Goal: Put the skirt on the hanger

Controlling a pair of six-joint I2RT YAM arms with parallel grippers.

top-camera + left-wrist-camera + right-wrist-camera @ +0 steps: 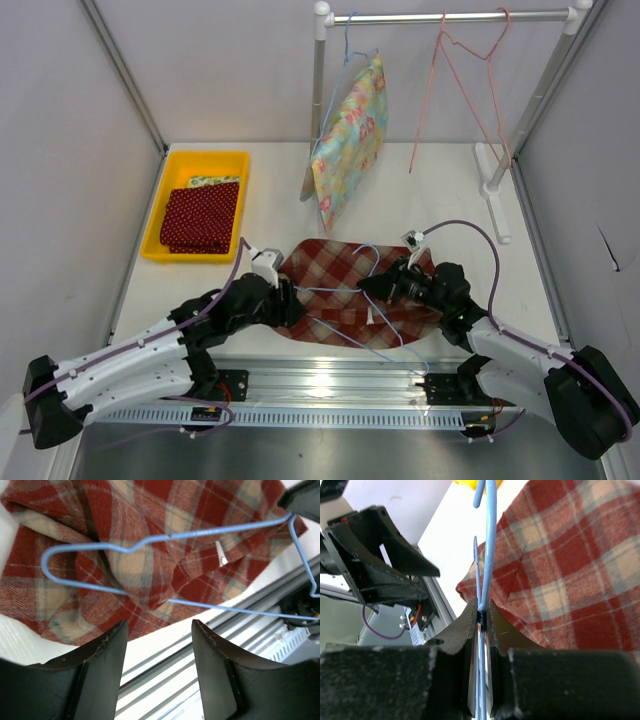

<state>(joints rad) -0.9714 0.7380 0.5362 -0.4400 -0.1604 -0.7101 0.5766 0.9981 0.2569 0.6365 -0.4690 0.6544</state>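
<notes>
A red and tan plaid skirt (340, 285) lies rumpled on the white table between my two arms. A light blue wire hanger (372, 322) is held up over it. In the left wrist view the hanger (200, 532) crosses the skirt (150, 510), and its lower wire slips under a fold near the cloth's near edge. My right gripper (368, 287) is shut on the hanger's wire (489, 535) above the skirt (570, 555), its jaws (481, 613) pinching the wire tightly. My left gripper (159, 630) stands open and holds nothing, just short of the skirt's near edge, at the skirt's left end (293, 303).
A yellow tray (157, 215) at the back left holds a folded red dotted cloth (203, 215). On the clothes rail (450, 17) at the back hang a floral garment (350, 140) on a blue hanger and a bare pink hanger (470, 80). A metal rail (330, 385) borders the near table edge.
</notes>
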